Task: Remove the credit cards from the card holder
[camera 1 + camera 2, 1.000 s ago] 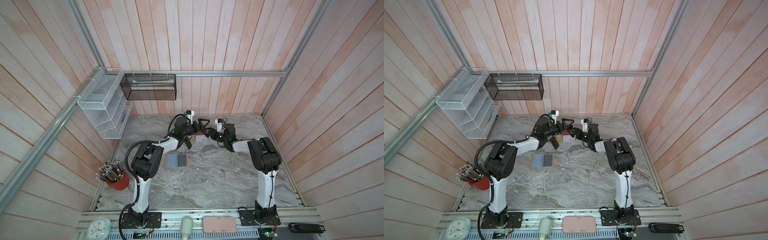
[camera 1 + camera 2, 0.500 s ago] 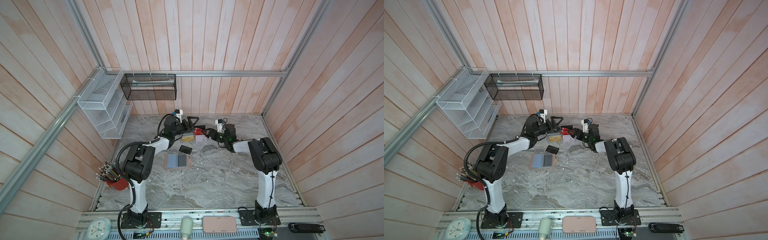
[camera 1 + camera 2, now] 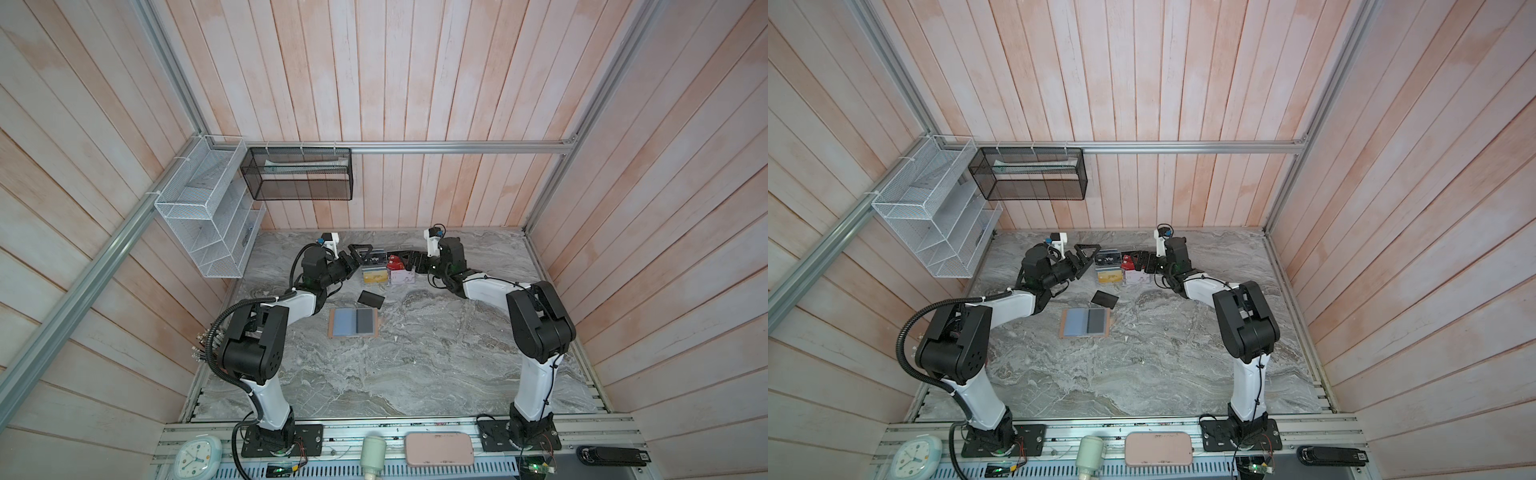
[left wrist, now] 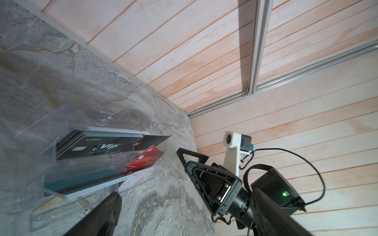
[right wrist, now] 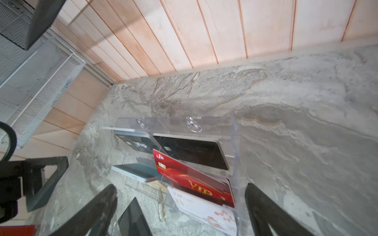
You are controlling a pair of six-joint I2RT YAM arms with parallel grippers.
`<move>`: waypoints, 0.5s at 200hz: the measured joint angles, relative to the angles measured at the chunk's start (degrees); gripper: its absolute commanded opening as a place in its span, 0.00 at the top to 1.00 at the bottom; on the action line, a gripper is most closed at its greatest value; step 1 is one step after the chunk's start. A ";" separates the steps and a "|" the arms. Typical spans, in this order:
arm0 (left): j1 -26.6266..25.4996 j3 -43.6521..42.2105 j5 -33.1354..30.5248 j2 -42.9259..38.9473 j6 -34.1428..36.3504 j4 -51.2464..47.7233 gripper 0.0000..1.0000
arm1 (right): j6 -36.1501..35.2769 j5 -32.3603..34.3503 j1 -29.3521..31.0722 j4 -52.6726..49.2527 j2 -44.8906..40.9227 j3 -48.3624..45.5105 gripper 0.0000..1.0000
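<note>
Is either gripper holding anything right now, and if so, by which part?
Nothing is held. The left gripper and the right gripper both stand wide open near the clear acrylic card rack.

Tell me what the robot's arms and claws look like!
The left arm and right arm have white tubes joined by chunky black joints. A ribbed black hose loops beside the left one; a thin black wire runs along the right. The left claw and right claw are black with hollow triangle fingers.
</note>
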 measured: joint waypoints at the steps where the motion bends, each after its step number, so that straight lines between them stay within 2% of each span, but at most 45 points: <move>1: 0.07 -0.09 0.02 0.00 -0.11 0.09 0.00 | -0.20 0.39 0.13 -0.28 0.07 0.35 0.02; 60: 1.88 -1.95 1.70 0.20 -2.40 4.24 0.00 | -7.82 16.50 4.81 -11.04 6.93 12.20 0.02; 100: 2.21 -3.28 2.78 0.98 -2.95 5.49 0.00 | -9.49 22.21 7.80 -15.43 9.68 13.14 0.02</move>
